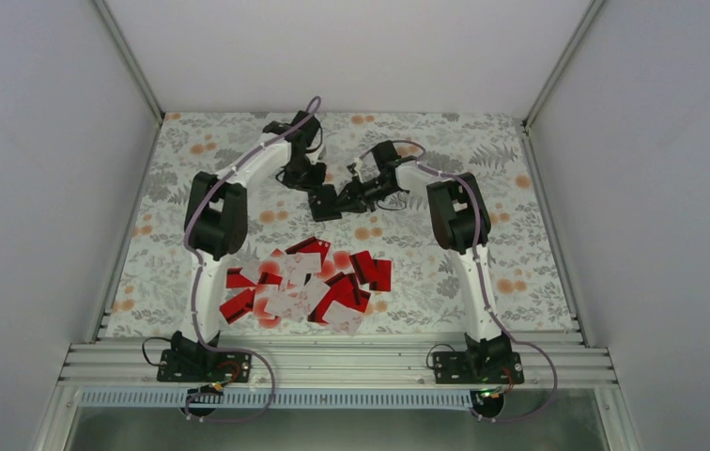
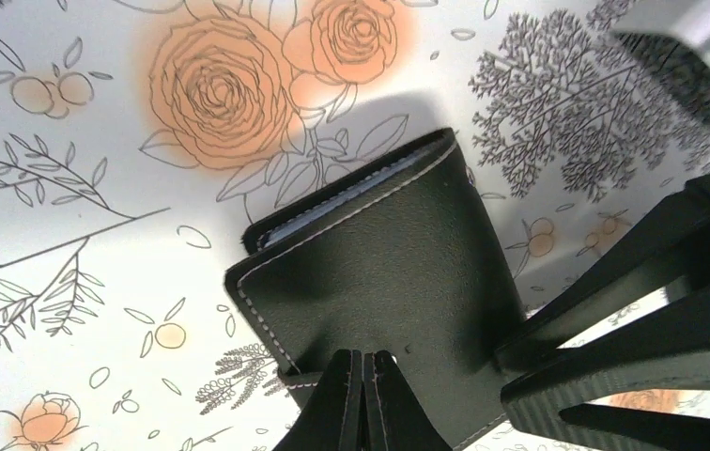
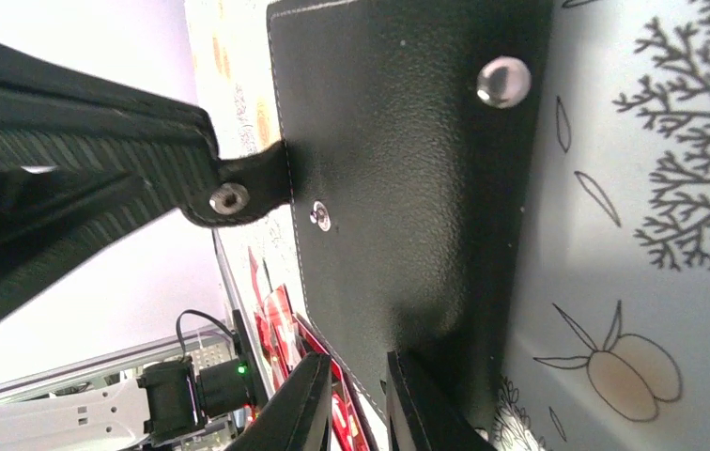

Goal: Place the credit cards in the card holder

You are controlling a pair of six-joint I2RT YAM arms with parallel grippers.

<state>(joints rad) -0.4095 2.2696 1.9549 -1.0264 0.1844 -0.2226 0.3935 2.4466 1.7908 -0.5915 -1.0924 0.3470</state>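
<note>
Black card holder (image 2: 379, 254) beyond the credit cards (image 1: 304, 282) is clamped by both the left gripper (image 2: 366, 365) and right gripper (image 3: 356, 381); uneven pulling could slip its thin tab (image 3: 262, 178) free.

card holder (image 2: 398, 272) looks matt grained leather with shiny metal snaps (image 3: 504, 81).

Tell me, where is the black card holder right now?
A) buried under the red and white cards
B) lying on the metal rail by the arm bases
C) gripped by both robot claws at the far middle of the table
C: the left gripper and the right gripper are both clamped on the card holder, while the credit cards lie in a pile apart from it.
</note>
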